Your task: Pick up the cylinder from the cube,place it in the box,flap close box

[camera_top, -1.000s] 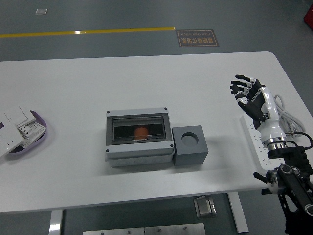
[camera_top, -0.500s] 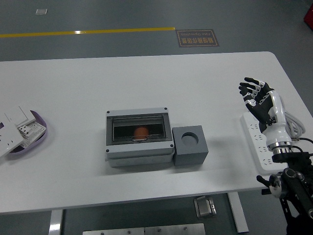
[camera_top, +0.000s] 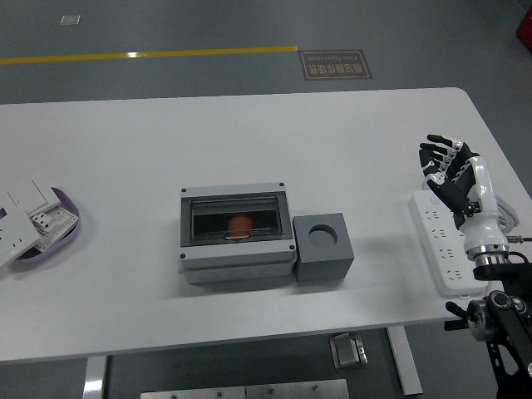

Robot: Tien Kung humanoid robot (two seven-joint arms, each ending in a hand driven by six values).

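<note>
Since the cylinder [camera_top: 239,224] sits inside the shut box [camera_top: 238,233], well left of my spread, empty fingers [camera_top: 438,155], I'd call it done.

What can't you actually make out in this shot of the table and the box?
- The orange object inside the box: head view, the dark see-through flap blurs its shape.
- The tray of white switch plates: cut off by the left edge.
- Right hand: the palm faces away.
- Left hand: out of view.
- Floor sign: print too small.
</note>
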